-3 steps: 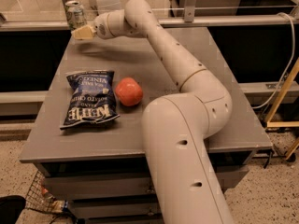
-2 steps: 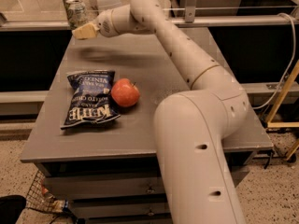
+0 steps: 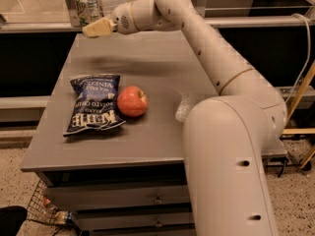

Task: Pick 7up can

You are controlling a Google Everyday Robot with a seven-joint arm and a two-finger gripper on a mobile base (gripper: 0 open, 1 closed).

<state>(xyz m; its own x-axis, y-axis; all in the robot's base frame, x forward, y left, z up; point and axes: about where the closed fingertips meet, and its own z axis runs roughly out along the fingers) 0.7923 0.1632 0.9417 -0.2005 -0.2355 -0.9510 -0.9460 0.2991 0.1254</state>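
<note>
The 7up can, silvery on top with pale green-and-white sides, is upright in the air above the far left corner of the grey table. My gripper reaches in from the right on the long white arm. Its tan tip is right against the can's lower front right side. It holds the can.
A dark blue chip bag lies flat on the table's left half, with a red apple touching its right edge. My arm's large lower link covers the table's right front. A glass panel and rail run behind the can. A wire basket sits on the floor at lower left.
The arm's big links have swung a little to the right and nearer. The gripper and the can sit slightly further right and higher in view. The bag has not moved, but the apple has shifted a little.
</note>
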